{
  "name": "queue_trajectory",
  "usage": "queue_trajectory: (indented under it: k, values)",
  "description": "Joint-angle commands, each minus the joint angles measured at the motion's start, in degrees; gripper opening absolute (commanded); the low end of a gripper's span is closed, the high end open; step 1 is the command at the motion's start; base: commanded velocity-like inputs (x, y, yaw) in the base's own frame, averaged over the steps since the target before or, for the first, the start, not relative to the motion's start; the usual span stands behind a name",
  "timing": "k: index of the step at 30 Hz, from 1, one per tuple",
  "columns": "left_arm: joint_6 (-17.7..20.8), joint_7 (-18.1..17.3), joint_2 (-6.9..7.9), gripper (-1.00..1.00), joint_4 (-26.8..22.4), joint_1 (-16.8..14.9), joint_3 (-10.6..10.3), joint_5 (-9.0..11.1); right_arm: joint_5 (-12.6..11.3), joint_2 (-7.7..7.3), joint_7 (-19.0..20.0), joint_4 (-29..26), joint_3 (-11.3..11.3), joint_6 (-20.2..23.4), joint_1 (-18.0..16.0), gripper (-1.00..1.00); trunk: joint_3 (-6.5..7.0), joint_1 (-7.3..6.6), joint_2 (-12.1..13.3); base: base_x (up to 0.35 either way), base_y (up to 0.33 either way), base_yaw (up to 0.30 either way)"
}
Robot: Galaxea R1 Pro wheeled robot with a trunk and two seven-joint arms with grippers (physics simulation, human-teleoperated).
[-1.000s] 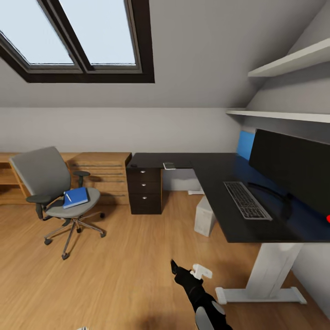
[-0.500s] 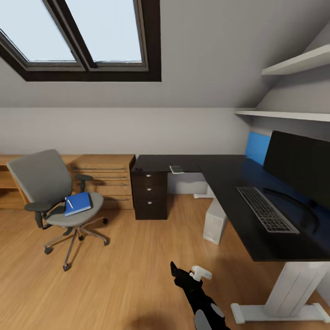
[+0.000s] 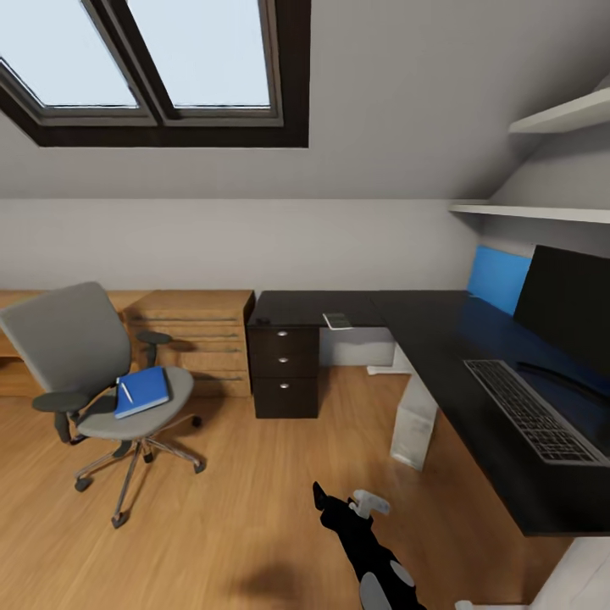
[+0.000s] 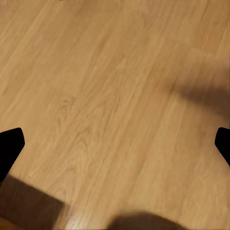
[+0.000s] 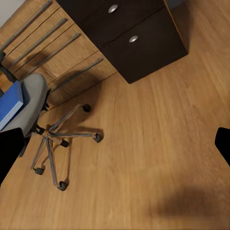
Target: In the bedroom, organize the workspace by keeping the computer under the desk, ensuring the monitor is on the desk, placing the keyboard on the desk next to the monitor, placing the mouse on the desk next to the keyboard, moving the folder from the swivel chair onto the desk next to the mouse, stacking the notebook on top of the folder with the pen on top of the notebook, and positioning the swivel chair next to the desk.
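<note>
Grey walls rose to a sloped ceiling with a dark-framed skylight. A light wooden dresser stood against the far wall on the wood plank floor, and white shelves hung at right.

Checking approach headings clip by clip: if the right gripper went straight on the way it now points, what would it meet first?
Probably bare wood plank floor, in the open stretch between the grey swivel chair's chrome star base and the black drawer unit. The right gripper looks open; depth is unclear.

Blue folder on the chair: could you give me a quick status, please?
Both tools open, empty. Bright blue rectangular folder on grey padded swivel chair, slim white pen on top. Open wood plank floor between.
</note>
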Motion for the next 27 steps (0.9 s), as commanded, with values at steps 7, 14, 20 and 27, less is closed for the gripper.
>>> queue_trajectory:
  k: [7, 14, 20, 27]
  values:
    - [0.2, 0.25, 0.09, 1.0, -0.15, 0.03, -0.02, 0.36, -0.6, 0.0, 0.15, -0.23, -0.17, -0.01, -0.03, 1.0, -0.05, 0.04, -0.03, 0.318, 0.128, 0.0]
    - [-0.02, 0.25, 0.11, 1.0, -0.36, 0.03, 0.0, 0.32, -0.79, -0.47, 0.14, -0.91, -0.37, -2.53, -0.03, 1.0, -0.05, 0.04, -0.03, 0.18, 0.038, 0.0]
    - [0.0, 0.34, 0.02, 1.0, -0.41, 0.03, 0.03, 0.32, -0.8, -0.49, 0.03, -1.2, -0.28, -5.68, -0.03, 1.0, 0.85, -1.06, 1.98, 0.01, 0.001, 0.0]
    - [-0.1, 0.41, -0.09, 1.0, -0.43, 0.03, -0.22, 0.31, -0.3, -0.24, -1.34, -1.26, 0.06, -8.84, -0.03, 1.0, 1.78, -2.16, 3.98, 0.0, 0.0, 0.084]
